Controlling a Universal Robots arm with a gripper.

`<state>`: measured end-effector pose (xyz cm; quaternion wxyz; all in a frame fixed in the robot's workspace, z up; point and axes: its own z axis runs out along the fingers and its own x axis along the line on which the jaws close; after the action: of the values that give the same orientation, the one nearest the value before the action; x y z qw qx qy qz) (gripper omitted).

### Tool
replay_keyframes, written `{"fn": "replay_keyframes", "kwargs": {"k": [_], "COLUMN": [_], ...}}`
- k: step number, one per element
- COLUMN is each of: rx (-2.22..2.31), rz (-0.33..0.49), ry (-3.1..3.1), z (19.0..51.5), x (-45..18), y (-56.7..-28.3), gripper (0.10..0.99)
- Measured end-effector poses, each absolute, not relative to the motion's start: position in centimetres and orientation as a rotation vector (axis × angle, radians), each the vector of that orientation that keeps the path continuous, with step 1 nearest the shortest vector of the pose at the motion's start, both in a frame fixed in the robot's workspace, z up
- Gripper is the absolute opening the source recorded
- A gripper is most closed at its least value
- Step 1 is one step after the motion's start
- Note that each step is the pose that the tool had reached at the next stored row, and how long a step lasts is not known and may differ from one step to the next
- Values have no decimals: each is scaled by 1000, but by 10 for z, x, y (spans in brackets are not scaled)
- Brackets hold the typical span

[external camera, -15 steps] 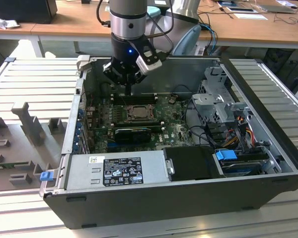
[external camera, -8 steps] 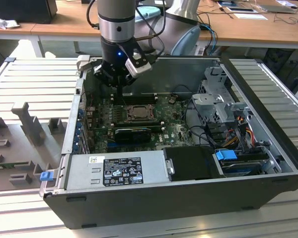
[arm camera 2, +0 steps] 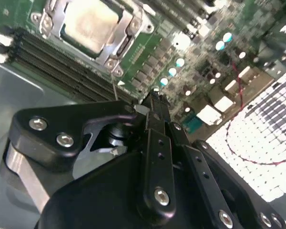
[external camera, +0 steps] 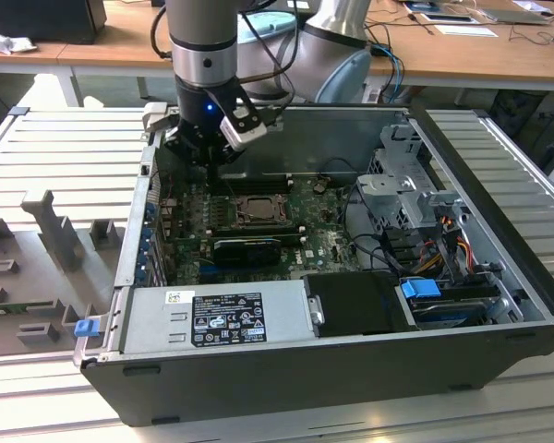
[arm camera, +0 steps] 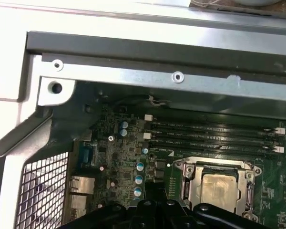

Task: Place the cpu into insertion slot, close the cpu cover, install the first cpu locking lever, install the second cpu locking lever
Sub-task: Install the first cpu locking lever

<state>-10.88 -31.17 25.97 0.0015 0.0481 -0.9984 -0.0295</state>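
I see the cpu [arm camera: 220, 187] lying flat in its socket on the board with the cpu cover [arm camera: 188, 183] down around it. It is well apart from the end effector [arm camera 2: 154, 101], memory slots [arm camera: 214, 136] between them, fingers pressed together and pinching nothing. In the exterior view the arm drops nearly straight down into the open computer case [external camera: 286, 378] on the tabletop [external camera: 65, 157], end effector pointing down at the board near the far corner on the exterior view's left, cpu off to its right. Cpu faces up, square so no long axis, edges parallel to the memory slots.
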Motion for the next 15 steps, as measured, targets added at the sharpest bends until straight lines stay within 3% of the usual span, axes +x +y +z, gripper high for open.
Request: {"fn": "replay_keyframes", "kwargs": {"k": [5, 15], "rx": [151, 151], "rz": [-98, -99], "ry": [-3134, -3134], "z": [258, 258], "x": [-109, -99], "y": [-297, -295], "gripper": [106, 106]}}
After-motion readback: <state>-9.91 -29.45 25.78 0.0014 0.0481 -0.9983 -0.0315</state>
